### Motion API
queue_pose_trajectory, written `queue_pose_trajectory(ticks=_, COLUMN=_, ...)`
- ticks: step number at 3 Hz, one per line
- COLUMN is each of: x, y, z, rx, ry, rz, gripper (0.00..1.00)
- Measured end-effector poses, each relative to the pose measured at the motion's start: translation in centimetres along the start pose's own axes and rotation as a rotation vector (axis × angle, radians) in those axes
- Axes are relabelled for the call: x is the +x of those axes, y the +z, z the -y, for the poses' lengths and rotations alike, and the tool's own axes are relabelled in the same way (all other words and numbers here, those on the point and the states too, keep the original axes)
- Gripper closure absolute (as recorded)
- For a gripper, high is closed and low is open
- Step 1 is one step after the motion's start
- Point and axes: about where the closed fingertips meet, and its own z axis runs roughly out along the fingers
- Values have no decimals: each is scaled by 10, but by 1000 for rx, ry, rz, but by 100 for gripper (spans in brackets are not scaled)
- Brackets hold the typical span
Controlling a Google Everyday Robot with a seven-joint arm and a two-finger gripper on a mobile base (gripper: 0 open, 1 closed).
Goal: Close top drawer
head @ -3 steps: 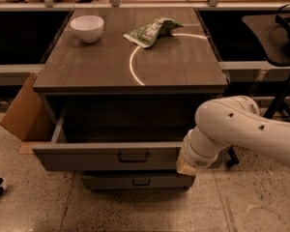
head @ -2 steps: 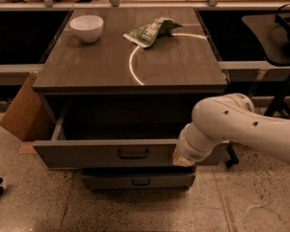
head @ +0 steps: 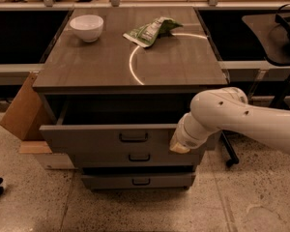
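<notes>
The top drawer is the uppermost of three grey drawers in a cabinet. It stands partly open, its front a short way out from the cabinet, with a dark gap showing behind it. Its small black loop handle is at the centre of the front. My white arm reaches in from the right. Its gripper is at the right end of the drawer front, against or very close to it. The two lower drawers sit further back.
A white bowl and a green snack bag lie on the cabinet top. A cardboard box leans at the cabinet's left side. A chair base stands on the floor at the right.
The top drawer has slid inward toward the cabinet, so less of its inside shows. My arm has moved forward and left along with the drawer front.
</notes>
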Motion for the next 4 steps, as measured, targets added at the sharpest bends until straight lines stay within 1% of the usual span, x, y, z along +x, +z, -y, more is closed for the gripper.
queue_pose_trajectory(ticks=1, x=-5, y=8, z=25, rx=20, ry=31, rz=19, gripper=100)
queue_pose_trajectory(ticks=2, x=-5, y=17, z=47, rx=28, ry=66, rz=32, gripper=100)
queue_pose_trajectory(ticks=4, x=-4, y=23, z=69, rx=37, ry=98, rz=42, gripper=100)
